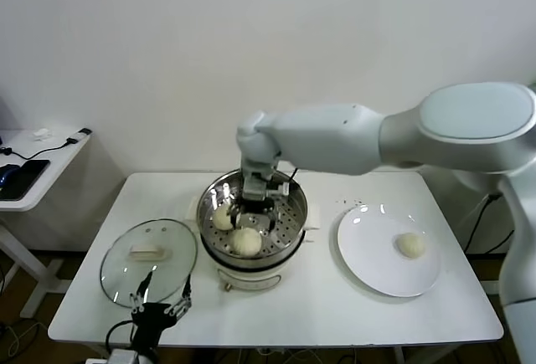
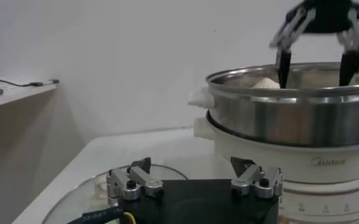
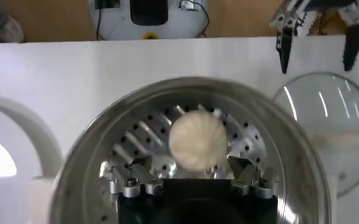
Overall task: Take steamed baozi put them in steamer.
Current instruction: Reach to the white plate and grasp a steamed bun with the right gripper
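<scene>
From my seat: L gripper (image 1: pixel 159 307) sits low at the table's near edge, fingers spread, nothing in them. Just beyond its tips lies the glass lid (image 1: pixel 149 261), white handle up. Farther out and to the side of that gripper is the steamer (image 1: pixel 252 217); its steel wall fills only the right part of the L wrist cam and blocks most of what's inside.

R gripper (image 1: pixel 254 207) hangs inside the steamer over the perforated tray (image 3: pixel 149 135), fingers apart, not pinching anything. One baozi (image 3: pixel 198 142) lies on the tray just ahead of its tips, clear of both in R wrist cam. Head cam shows two baozi in the steamer: one (image 1: pixel 223 217) beside the gripper, one (image 1: pixel 246 241) toward the near rim.

Right of the steamer, a white plate (image 1: pixel 368 262) w/ one more baozi (image 1: pixel 410 245) on it.

R arm covers the steamer's far side in head cam, so I can't tell if anything lies under it.
</scene>
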Motion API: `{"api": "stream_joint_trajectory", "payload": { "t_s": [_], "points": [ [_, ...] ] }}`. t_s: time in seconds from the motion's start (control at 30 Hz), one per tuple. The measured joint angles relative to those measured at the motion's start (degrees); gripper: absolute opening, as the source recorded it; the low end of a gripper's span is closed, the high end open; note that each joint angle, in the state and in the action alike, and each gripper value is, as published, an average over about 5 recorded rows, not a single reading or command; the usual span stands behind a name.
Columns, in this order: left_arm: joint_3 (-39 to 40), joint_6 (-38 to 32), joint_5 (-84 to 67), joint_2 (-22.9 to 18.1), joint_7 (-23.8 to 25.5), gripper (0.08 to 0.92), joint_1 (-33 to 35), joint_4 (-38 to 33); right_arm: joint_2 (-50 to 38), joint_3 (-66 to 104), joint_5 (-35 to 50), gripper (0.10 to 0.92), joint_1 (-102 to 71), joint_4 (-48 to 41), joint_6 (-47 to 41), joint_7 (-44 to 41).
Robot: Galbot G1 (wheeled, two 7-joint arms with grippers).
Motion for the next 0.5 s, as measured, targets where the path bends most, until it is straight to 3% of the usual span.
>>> {"api": "stream_joint_trajectory", "payload": {
  "t_s": [0.2, 0.5],
  "points": [
    [-0.2, -0.2, -0.1, 0.3, 0.0, 0.823, 0.1, -0.1, -6.5, -3.5, 7.5, 0.822, 5.7, -0.4, -4.5, -0.9],
    [-0.2, -0.5, -0.1, 0.6, 0.0, 0.823, -0.2, 0.6, -23.0, -12.0, 13.1, 0.823, 12.5, 3.7, -20.3, -0.1]
  ]
}}
